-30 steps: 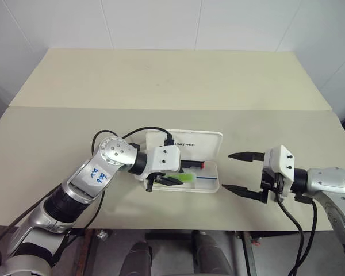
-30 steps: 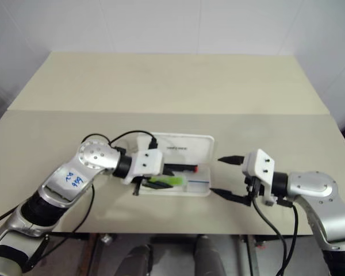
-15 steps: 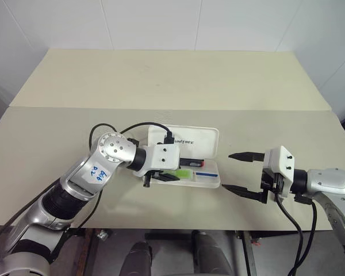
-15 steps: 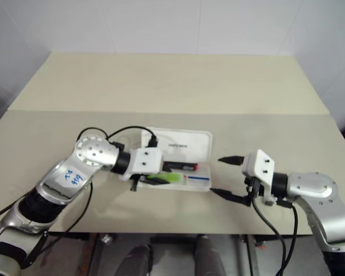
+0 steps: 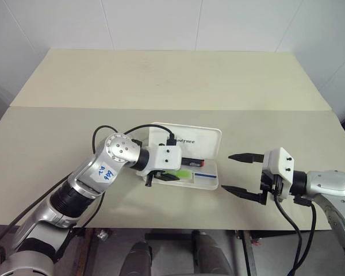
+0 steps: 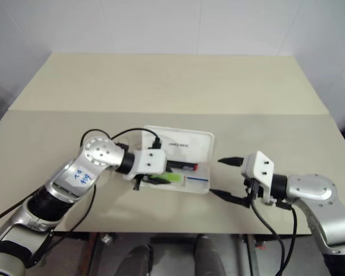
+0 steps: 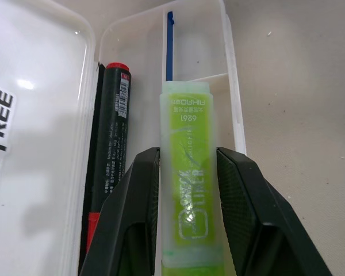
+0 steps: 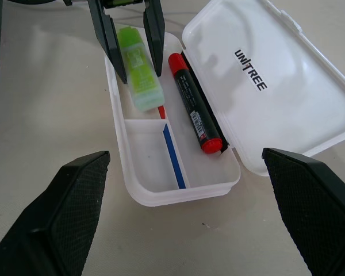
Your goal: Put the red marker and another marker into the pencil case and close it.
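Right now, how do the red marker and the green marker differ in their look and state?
The red marker is slim with a dark barrel and red ends; the green marker is thicker and lime all over. The red marker lies free in the pencil case; the green marker sits between the left tool's fingers. Both lie lengthwise in the open case.

My left gripper (image 5: 168, 176) sits inside the pencil case (image 8: 161, 195), clamped around the lime marker (image 7: 188, 172), which lies in the tray's front lane. The red marker (image 8: 194, 112) lies beside it, on the lid's side. The open lid (image 5: 195, 138) lies flat beyond them. My right gripper (image 5: 241, 173) hangs spread wide, just right of the case, apart from it.
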Action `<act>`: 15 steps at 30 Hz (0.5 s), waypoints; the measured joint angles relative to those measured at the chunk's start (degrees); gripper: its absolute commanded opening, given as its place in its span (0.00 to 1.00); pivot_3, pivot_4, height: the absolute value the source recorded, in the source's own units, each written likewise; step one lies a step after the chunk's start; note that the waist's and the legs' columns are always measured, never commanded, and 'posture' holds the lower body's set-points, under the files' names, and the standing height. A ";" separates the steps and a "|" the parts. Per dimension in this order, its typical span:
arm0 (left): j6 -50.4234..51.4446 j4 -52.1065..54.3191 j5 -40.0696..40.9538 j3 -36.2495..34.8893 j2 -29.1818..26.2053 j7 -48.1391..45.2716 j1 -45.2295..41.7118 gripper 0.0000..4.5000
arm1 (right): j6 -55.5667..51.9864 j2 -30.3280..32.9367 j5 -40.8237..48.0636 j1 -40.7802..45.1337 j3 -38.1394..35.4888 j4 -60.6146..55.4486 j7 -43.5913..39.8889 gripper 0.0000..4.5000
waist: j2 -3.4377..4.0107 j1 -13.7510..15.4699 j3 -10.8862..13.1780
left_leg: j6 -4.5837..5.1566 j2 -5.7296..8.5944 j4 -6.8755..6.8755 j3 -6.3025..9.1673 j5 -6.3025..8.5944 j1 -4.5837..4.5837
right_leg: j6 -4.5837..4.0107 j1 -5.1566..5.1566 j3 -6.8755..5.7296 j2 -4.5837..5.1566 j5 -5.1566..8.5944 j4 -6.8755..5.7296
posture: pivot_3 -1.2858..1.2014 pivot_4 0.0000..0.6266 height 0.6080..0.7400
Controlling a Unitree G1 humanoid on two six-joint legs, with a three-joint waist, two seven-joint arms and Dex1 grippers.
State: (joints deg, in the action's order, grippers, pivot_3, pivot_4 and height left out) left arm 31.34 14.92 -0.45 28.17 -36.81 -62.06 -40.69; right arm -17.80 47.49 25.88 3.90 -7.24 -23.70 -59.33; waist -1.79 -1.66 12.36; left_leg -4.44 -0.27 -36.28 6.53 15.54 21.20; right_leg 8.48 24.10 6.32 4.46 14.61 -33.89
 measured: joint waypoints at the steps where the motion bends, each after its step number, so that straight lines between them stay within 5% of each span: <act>1: -0.01 -0.01 -0.31 0.14 0.30 0.05 0.00 0.26 | -0.02 0.00 0.00 0.00 0.00 -0.13 0.01 1.00 | 0.00 0.00 0.00 | 0.00 0.00 0.00 0.00 0.00 0.00 | 0.01 0.00 0.00 0.00 0.00 0.00 | 0.52 0.24 1.00; 12: -0.31 -1.23 -2.43 0.22 2.28 0.30 -0.03 0.26 | -0.05 0.00 0.00 -0.06 0.00 -0.40 0.03 1.00 | 0.00 0.02 0.00 | 0.01 0.01 -0.03 0.00 0.00 0.00 | 0.36 -0.03 0.01 0.00 -0.20 0.00 | 0.52 0.24 1.00; 15: -0.30 -1.26 -3.14 0.28 2.61 0.46 -0.03 0.48 | -0.05 0.00 0.00 -0.06 0.00 -0.40 0.04 1.00 | 0.00 0.02 0.00 | 0.00 0.01 -0.02 0.00 0.00 0.00 | 0.36 -0.03 0.01 0.00 -0.20 0.01 | 0.52 0.24 1.00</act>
State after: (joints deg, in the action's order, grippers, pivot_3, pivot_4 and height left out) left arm 31.04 13.67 -3.59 28.45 -34.21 -61.60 -40.72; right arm -17.85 47.49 25.88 3.84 -7.24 -24.10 -59.28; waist -1.79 -1.64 12.36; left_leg -4.44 -0.26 -36.31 6.53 15.53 21.20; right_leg 8.84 24.07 6.33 4.46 14.40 -33.88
